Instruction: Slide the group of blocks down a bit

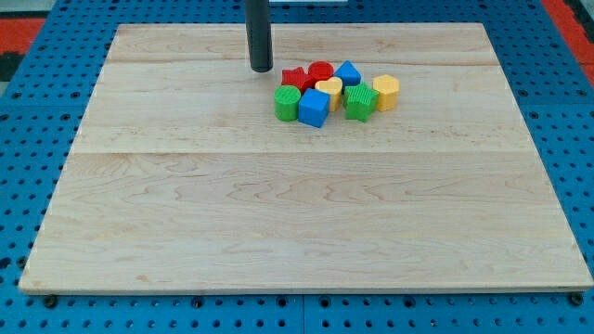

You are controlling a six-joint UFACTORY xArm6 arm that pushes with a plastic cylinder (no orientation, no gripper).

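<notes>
A tight group of blocks sits near the view's top centre of the wooden board. The back row holds a red star block, a red round block and a blue block. The front row holds a green cylinder, a blue cube, a yellow heart block, a green star block and a yellow block. My tip stands just left of the red star block, above the green cylinder, a small gap away from the group.
The board lies on a blue perforated table. A red area shows at the view's top right corner.
</notes>
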